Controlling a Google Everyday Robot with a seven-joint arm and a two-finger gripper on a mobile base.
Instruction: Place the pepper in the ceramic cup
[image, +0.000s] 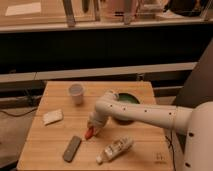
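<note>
The pepper (89, 133) is small and red-orange, at the tip of my gripper (92, 128) near the middle of the wooden table (55, 150). The gripper points down at the table, and the pepper shows just below and left of it. The ceramic cup (76, 93) is pale and handleless and stands upright at the back left of the table, well apart from the gripper. My white arm reaches in from the right and crosses in front of the bowl.
A dark green bowl (129, 100) sits behind my arm at the back right. A white tube-like bottle (115, 149) lies on its side at the front. A dark grey flat bar (72, 148) lies front left. A pale sponge (52, 116) lies at the left.
</note>
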